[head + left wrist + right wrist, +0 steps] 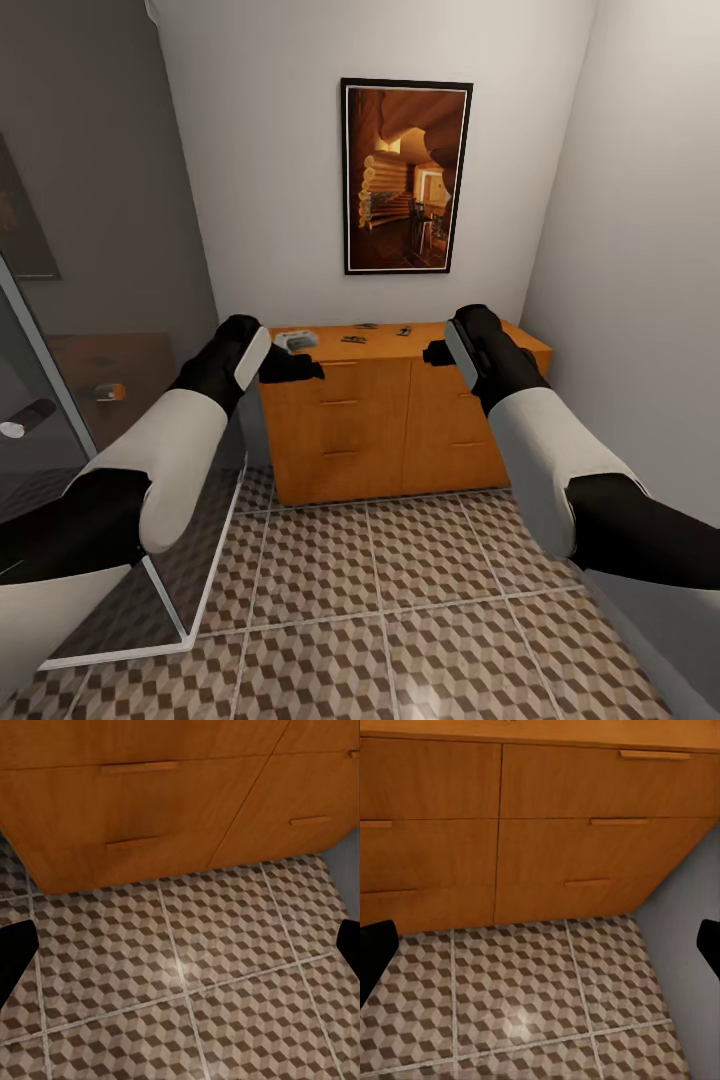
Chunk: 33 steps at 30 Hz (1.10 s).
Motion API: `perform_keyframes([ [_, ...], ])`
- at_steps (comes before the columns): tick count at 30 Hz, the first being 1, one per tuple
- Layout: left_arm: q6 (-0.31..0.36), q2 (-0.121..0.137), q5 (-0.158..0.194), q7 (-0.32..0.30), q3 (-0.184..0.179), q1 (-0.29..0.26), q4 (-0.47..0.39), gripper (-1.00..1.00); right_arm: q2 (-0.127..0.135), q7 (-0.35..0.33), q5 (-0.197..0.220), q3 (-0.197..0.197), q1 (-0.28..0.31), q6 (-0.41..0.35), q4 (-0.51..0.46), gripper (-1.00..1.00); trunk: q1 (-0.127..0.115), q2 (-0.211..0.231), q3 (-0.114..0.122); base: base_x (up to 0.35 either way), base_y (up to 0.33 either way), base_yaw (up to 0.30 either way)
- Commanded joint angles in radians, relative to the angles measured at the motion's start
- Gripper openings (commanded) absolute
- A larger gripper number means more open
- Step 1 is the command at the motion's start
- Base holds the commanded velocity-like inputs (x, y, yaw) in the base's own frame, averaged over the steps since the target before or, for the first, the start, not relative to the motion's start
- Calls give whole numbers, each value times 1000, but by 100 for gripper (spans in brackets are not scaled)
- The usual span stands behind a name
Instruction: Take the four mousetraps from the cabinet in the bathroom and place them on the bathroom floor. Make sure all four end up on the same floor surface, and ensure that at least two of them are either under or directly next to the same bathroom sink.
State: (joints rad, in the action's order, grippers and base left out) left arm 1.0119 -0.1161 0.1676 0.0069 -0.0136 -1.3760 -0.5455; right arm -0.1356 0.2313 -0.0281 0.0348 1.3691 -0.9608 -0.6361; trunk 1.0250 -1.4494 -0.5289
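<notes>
Approaching the cabinet (390,420): both tools, left (300,368) and right (437,352), hang empty with fingers spread apart above the bathroom floor (400,600). Small mousetraps (353,339) lie ahead on the cabinet's top, within reach. Next, probably raise the arms toward them.

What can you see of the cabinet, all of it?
The cabinet is a low, wide orange-brown wooden chest standing on the patterned tile floor against the white back wall, under a framed picture. Two columns of drawers with wooden bar handles, all shut. Several small flat items lie on its top; nothing grips it.
</notes>
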Motion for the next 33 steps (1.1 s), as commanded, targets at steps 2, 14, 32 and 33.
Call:
perform_keyframes([
  [2, 4, 3, 3, 0, 0, -3, -16, 100, -1, 2, -2, 2, 9, 18, 20, 100, 0, -1, -1, 0, 0, 0],
  [14, 4, 10, 0, 1, 63, -19, -121, 100, -4, 2, 111, 1, 17, 58, 73, 100, 0, -1, -1, 0, 0, 0],
  [32, 3, 28, 3, 0, 149, -19, -133, 100, -1, 6, 264, 2, 16, 59, 100, 100, 0, -1, -1, 0, 0, 0],
  [33, 3, 27, 3, 0, 149, -19, -133, 100, -1, 6, 264, 2, 16, 59, 100, 100, 0, -1, -1, 0, 0, 0],
])
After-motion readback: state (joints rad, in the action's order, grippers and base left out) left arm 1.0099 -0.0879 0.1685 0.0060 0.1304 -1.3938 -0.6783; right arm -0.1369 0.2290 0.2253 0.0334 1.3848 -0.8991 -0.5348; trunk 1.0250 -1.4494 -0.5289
